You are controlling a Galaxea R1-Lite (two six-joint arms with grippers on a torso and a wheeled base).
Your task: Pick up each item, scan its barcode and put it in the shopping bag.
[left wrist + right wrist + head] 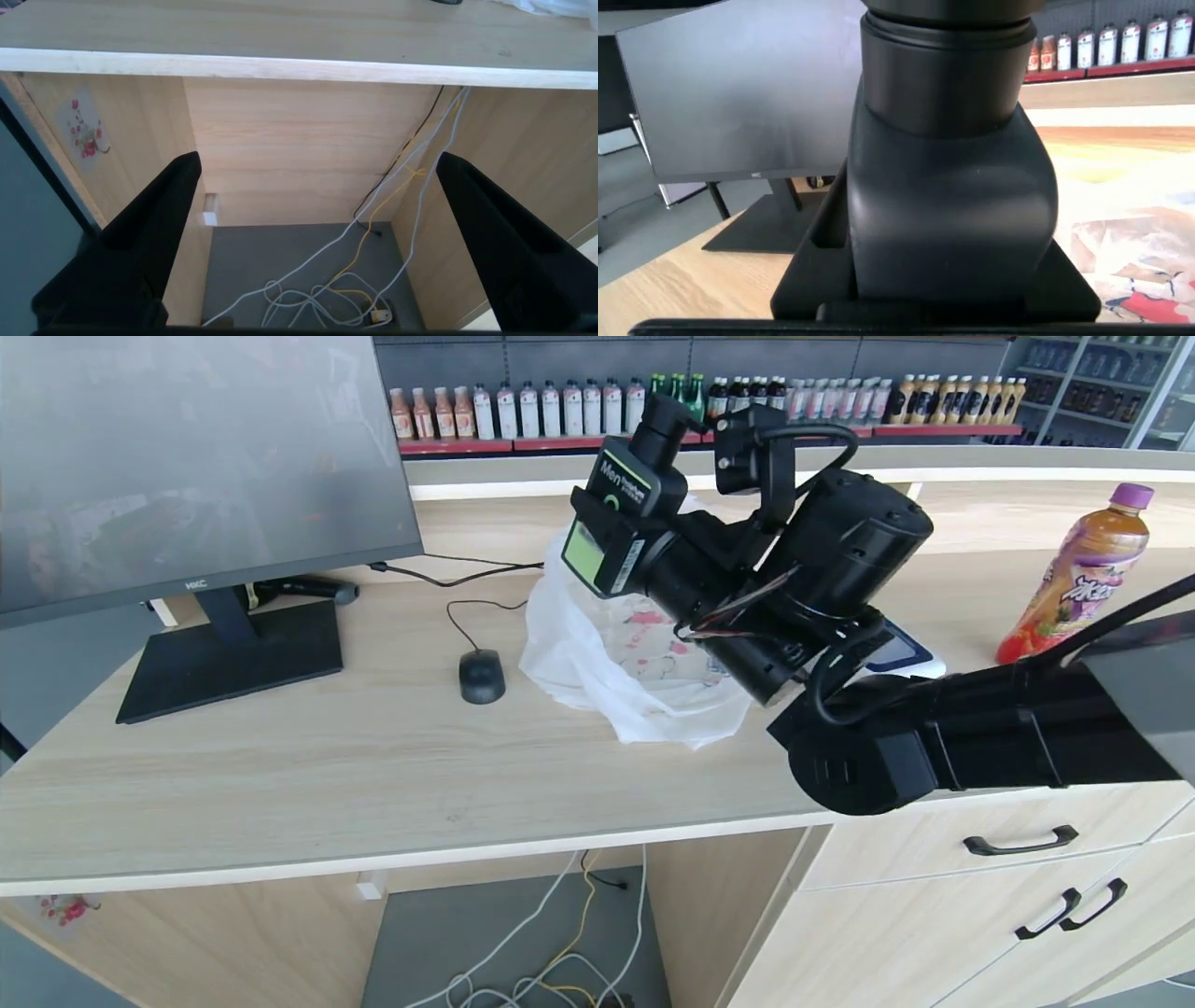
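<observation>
The right end effector (665,553) grips a dark bottle (624,490) with a green label just above the white shopping bag (597,658) at the middle of the worktop (327,765), the left end effector (318,245) hangs spread wide and empty in front of the worktop's near edge, and a purple-capped drink bottle (1083,574) stands at the far right.

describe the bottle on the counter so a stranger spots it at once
Start at the long pale wooden counter and follow it to the robot's right, past the white shopping bag. One drink bottle stands upright there. Unlike the rows of bottles on the back shelves, it stands alone, with a purple cap and amber drink.
</observation>
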